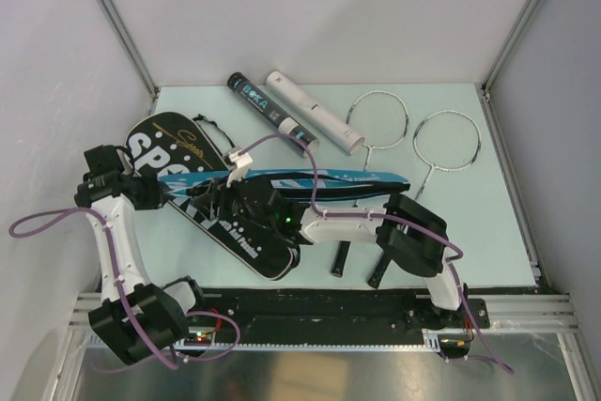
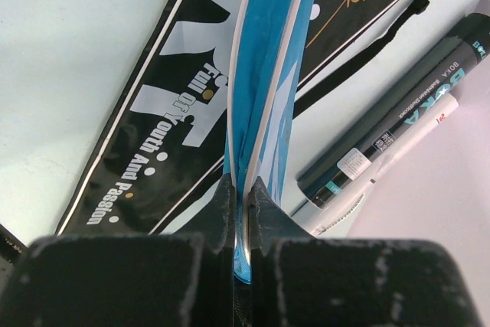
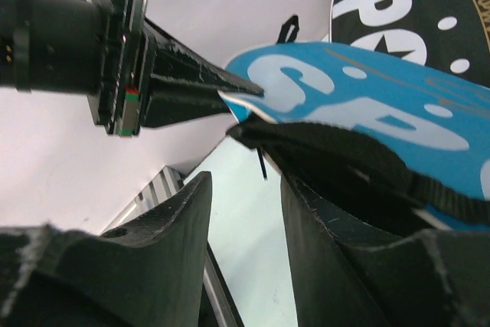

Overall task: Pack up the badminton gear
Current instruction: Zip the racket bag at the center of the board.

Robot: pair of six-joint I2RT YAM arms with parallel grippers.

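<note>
While left pincer (image 2: 243, 189) pinches the rim of the blue bag (image 2: 268, 74), held above the black bag (image 2: 153, 120), right pincer (image 3: 245, 180) sits spread at its mouth, gripping nothing. Step: probably opening the bag. Next likely needs right catching the opposite lip. Rackets (image 1: 380, 119) lie apart on bench (image 1: 488, 218).

The black racket-shaped SPORT bag (image 1: 164, 152) lies slantwise at the worktop's (image 1: 488, 223) left side. The blue racket-shaped SPORT bag (image 1: 366, 183) crosses over it, reaching rightward. A black tube (image 1: 263, 110) and a white tube (image 1: 310, 112) lie side by side near the far edge. A thin-framed racket (image 1: 378, 120) and a second thin-framed racket (image 1: 448, 139) lie to their right.
</note>
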